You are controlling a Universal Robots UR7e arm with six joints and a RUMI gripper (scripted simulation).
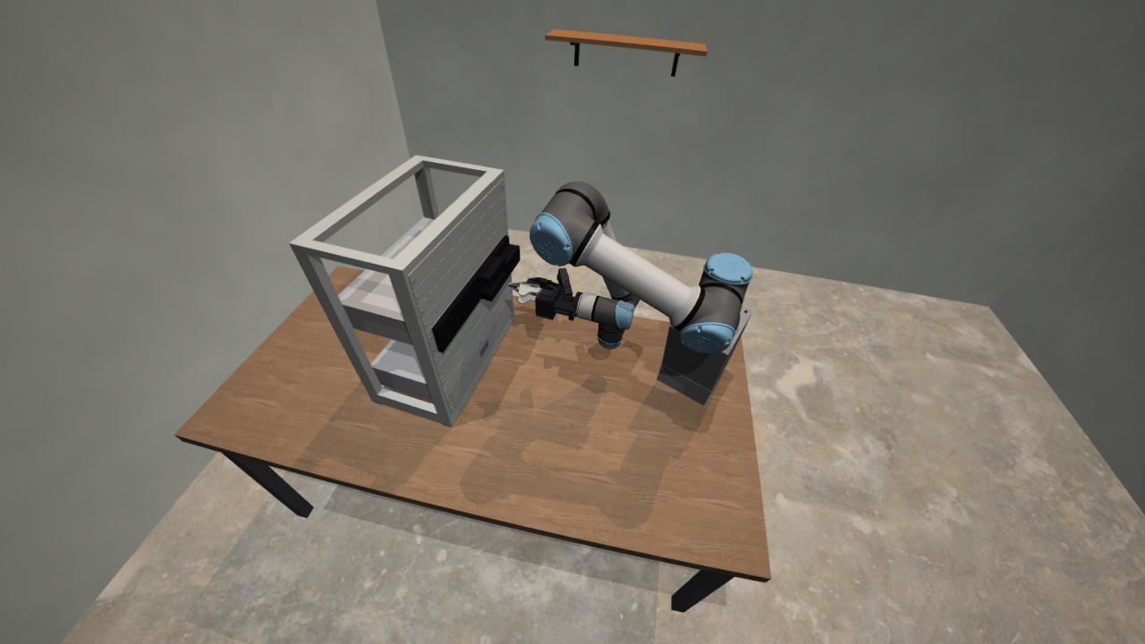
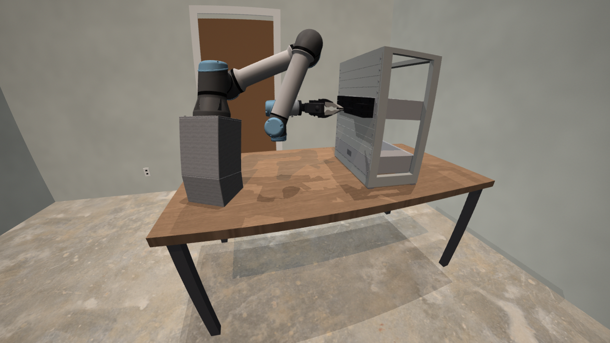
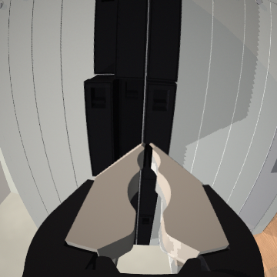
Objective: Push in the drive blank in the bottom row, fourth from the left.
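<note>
The grey rack (image 1: 320, 272) (image 2: 383, 127) stands upright on the wooden table (image 1: 560, 448) (image 2: 298, 204). A band of black drive blanks (image 1: 480, 292) (image 2: 356, 106) (image 3: 131, 115) crosses its front, and some stick out further than others. My gripper (image 1: 521, 292) (image 2: 341, 108) (image 3: 147, 145) is shut and empty, with its fingertips together. It points level at the rack front. In the top view it is a short way in front of the far end of the black band. I cannot tell whether the tips touch a blank.
The arm's grey pedestal (image 1: 704, 360) (image 2: 211, 162) stands on the table opposite the rack front. Grey shelves (image 2: 394, 157) sit inside the rack. A wall shelf (image 1: 624, 41) and a door (image 2: 234, 64) are far off.
</note>
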